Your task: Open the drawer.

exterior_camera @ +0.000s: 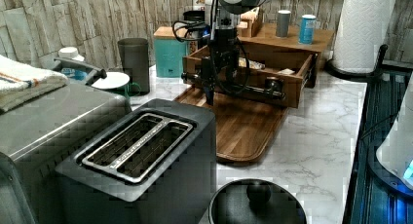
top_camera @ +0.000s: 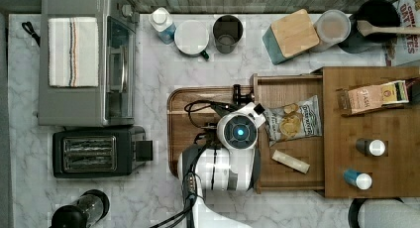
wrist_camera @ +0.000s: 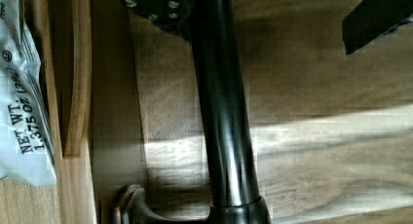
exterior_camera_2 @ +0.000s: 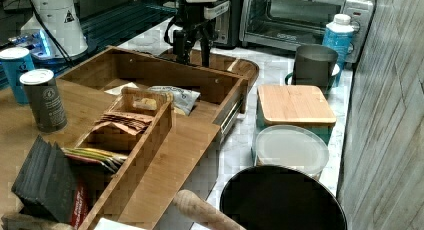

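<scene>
**One robot arm at a pulled-out drawer**

One drawer (top_camera: 292, 134) stands pulled out from under a wooden shelf unit (top_camera: 371, 134) in the top view, its front reaching over a darker brown tray (top_camera: 178, 129) on the marble bench (top_camera: 163, 69). Inside lie a snack bag (top_camera: 293, 120) and a pale bar (top_camera: 290, 161). The arm's wrist covers the drawer front. A toaster oven (top_camera: 84, 64) and toaster (top_camera: 99, 151) sit close together at the top view's left, with bare marble between them and the tray.

In the left view, the hand (exterior_camera: 214, 85) hangs straight down at the drawer's black bar handle (exterior_camera: 243, 87), its fingers reaching past the bar toward the tray. Bare marble lies at the left view's right.

In the right view, the hand (exterior_camera_2: 192, 45) stands just beyond the drawer's far front edge, above the tray.

In the wrist view, the handle (wrist_camera: 224, 112) runs close across the frame over the tray's wood; the snack bag shows at one edge. The hand is open.
</scene>
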